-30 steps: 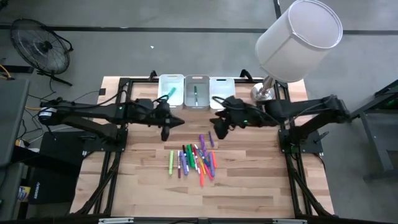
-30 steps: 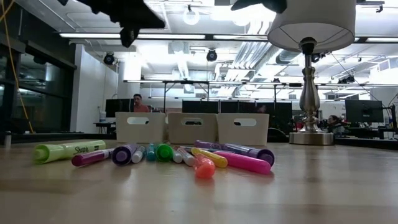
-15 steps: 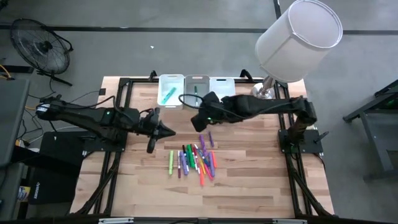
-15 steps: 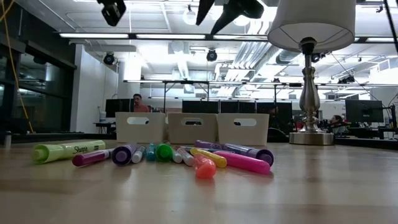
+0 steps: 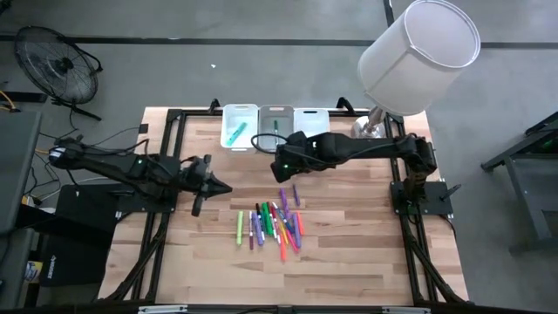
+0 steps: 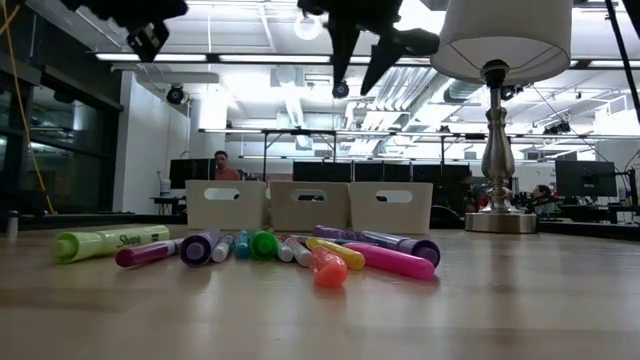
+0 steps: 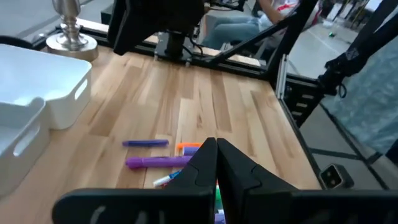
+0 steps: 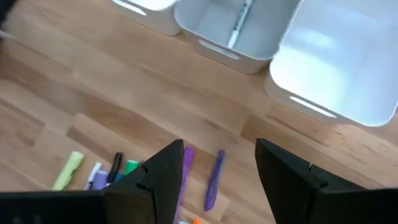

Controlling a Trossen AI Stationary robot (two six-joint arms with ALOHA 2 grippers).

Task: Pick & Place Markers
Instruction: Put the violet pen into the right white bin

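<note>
— From above, where are the markers (image 5: 272, 225)?
— Clustered mid-table (image 5: 349, 262); the right hand (image 5: 281, 171) hangs just behind them, the left hand (image 5: 199, 197) off to their left.
— At table level?
— The markers lie before three bins (image 6: 308, 205).
— Wrist views?
— Left fingers (image 7: 202, 165) pressed together, empty; right fingers (image 8: 166, 171) spread apart above two purple markers (image 8: 213, 180).

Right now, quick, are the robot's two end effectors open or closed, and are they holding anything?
Left end effector: closed, holding nothing, left of the markers.
Right end effector: open, empty, above the markers near the bins.
</note>
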